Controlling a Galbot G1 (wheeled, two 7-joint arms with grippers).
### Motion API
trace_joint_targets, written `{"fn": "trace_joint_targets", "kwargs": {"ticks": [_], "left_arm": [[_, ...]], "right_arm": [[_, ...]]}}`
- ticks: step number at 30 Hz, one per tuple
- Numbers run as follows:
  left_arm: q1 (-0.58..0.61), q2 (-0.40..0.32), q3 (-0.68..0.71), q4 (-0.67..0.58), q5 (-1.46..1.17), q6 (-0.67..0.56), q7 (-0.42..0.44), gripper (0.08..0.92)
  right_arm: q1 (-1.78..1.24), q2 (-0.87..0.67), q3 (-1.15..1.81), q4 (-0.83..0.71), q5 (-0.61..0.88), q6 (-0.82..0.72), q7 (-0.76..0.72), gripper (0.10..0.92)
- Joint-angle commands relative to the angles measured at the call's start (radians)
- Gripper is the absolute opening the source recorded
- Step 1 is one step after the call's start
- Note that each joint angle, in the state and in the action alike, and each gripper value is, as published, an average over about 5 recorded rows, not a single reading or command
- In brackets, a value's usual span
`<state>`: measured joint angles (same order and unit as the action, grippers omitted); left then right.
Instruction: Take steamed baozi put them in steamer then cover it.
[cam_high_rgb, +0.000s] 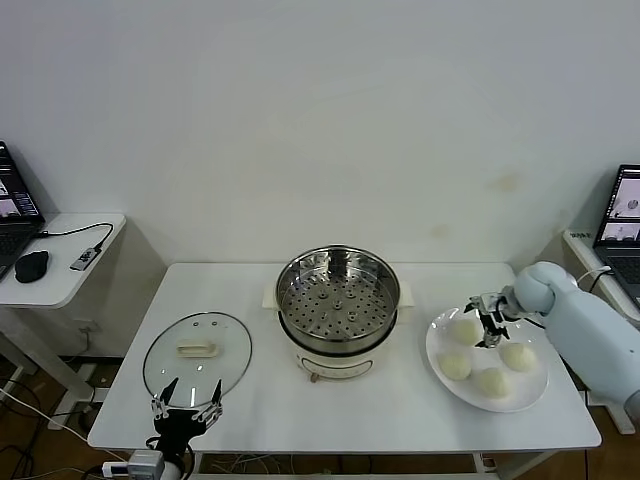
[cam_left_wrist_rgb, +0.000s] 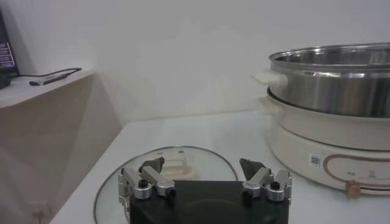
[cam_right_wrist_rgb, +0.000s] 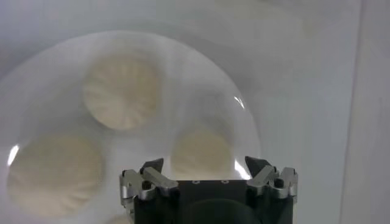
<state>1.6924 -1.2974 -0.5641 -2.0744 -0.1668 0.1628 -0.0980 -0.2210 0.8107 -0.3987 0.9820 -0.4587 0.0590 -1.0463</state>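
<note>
Baozi (cam_high_rgb: 492, 381) all four on plate (cam_high_rgb: 438, 345) beneath right tool (cam_high_rgb: 489, 326) — released, one between its jaws. Steamer (cam_high_rgb: 338, 290) empty; cover (cam_high_rgb: 197, 358) on table just ahead of released left tool (cam_high_rgb: 186, 409). Nothing loaded.

Lighting was pretty even and bright overall, soft white, no harsh shadows anywhere. The head view was sharp across the counter (cam_high_rgb: 330, 410), with only faint shadows under the steamer (cam_high_rgb: 338, 312) and a bit of shine off its steel rim. The cover (cam_high_rgb: 197, 358) picked up mild reflections on the glass. The left wrist view was softer and slightly hazy, though the left hand (cam_left_wrist_rgb: 203, 175) up close was crisp enough. The right wrist view was the worst: washed out, the steamed baozi (cam_right_wrist_rgb: 124, 91) and plate (cam_right_wrist_rgb: 244, 122) blurry, small glare spots on the plate's rim, only the right hand (cam_right_wrist_rgb: 207, 171) in focus.
</note>
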Motion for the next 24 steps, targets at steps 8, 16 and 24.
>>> {"fn": "trace_joint_targets", "kwargs": {"ticks": [8, 16, 24], "left_arm": [[-0.003, 0.003, -0.001, 0.002, -0.001, 0.002, 0.000, 0.823], [-0.003, 0.004, -0.003, -0.001, -0.001, 0.002, 0.000, 0.823], [0.001, 0.004, -0.004, -0.004, -0.003, 0.004, 0.001, 0.823]], "right_arm": [[0.025, 0.063, -0.009, -0.098, -0.049, -0.007, 0.001, 0.721], [0.042, 0.063, -0.023, -0.095, -0.042, -0.014, -0.016, 0.613], [0.087, -0.041, -0.099, 0.041, 0.098, -0.058, -0.058, 0.602]]}}
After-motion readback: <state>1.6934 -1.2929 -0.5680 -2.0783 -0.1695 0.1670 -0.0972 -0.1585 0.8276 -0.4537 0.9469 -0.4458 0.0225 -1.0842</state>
